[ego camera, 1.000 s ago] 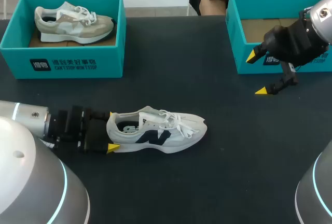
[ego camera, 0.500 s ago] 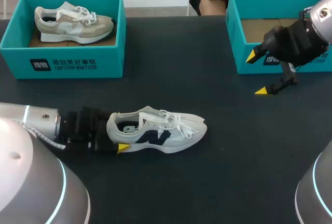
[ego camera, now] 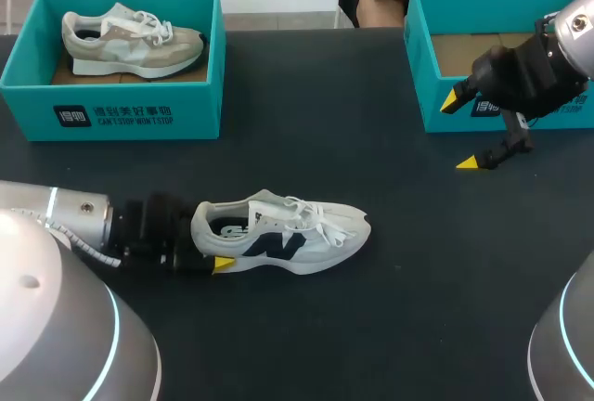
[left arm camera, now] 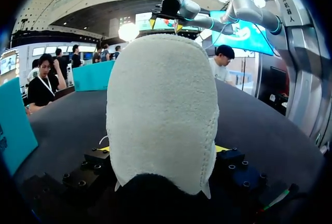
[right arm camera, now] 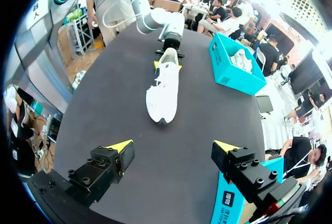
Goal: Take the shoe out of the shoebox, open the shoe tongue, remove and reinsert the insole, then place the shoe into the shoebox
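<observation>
A white shoe with a dark logo lies on its sole on the black table, toe to the right, out of the empty teal shoebox at the back right. My left gripper is at its heel, one yellow fingertip along the near side. In the left wrist view the heel fills the gap of that gripper; yellow tips peek out on both sides, open. My right gripper hangs open and empty in front of the box, far from the shoe.
A second teal box at the back left holds a beige shoe. The right wrist view shows that box beyond the shoe and the right gripper over bare table.
My left gripper has slid right, so its fingers now reach further along the shoe's heel. The shoe and the right arm have not moved.
</observation>
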Robot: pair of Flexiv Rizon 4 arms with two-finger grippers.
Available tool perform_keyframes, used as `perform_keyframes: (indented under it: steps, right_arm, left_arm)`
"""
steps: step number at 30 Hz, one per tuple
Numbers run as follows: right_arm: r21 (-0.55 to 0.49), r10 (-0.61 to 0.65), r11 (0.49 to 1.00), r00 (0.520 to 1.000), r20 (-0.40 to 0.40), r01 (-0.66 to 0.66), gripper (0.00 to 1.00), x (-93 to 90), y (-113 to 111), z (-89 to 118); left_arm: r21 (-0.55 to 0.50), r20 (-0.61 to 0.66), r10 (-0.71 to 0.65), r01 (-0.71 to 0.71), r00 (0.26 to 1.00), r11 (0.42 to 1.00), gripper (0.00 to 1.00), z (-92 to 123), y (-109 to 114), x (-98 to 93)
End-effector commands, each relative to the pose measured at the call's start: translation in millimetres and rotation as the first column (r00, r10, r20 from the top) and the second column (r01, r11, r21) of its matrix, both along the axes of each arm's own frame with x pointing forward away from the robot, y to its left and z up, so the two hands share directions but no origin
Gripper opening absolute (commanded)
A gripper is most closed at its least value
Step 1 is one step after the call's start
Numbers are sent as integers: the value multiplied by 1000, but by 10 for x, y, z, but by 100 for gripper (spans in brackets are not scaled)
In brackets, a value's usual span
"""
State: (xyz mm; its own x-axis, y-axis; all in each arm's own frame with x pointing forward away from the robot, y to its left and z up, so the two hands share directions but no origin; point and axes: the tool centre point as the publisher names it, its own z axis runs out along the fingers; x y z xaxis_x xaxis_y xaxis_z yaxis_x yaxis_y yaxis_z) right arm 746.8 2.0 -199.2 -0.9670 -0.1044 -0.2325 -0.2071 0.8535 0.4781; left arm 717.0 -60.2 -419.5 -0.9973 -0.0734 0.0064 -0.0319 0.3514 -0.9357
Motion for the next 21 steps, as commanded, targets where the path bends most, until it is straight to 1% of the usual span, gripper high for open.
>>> perform_keyframes:
  steps: [1,12,14,15,16,17,18,19,20,21]
  right_arm:
    - [-3,0,1000,1000,0,0,100,7,9,-9]
    - [-3,0,1000,1000,0,0,100,7,9,-9]
    - [5,-71,997,996,-59,72,100,119,136,12]
    - [-2,-147,989,982,-117,148,100,167,186,-8]
    - [-13,-196,981,974,-112,195,100,210,247,-13]
    - [7,-263,964,956,-133,266,100,247,317,-17]
    - [-22,-331,943,929,-164,332,100,277,382,-40]
    - [-9,-396,917,906,-152,399,100,308,447,-50]
    - [3,-471,879,870,-149,476,100,326,508,-53]
    - [8,-499,863,854,-148,506,100,360,588,-71]
  left_arm:
    - [-1,-2,-2,2,1000,1000,0,-37,-20,1]
    - [-1,-2,-2,2,1000,1000,0,-37,-20,1]
    - [-1,-2,-2,2,1000,1000,0,-37,-20,1]
    - [-1,-2,-2,2,1000,1000,0,-37,-20,1]
    - [-1,-2,-2,2,1000,1000,0,-37,-20,1]
    - [-1,-2,-2,2,1000,1000,0,-37,-20,1]
    - [-1,-2,-2,2,1000,1000,0,-37,-20,1]
    - [-1,-2,-2,2,1000,1000,0,-37,-20,1]
    - [-1,-2,-2,2,1000,1000,0,-37,-20,1]
    - [-1,-2,-2,2,1000,1000,0,-37,-20,1]
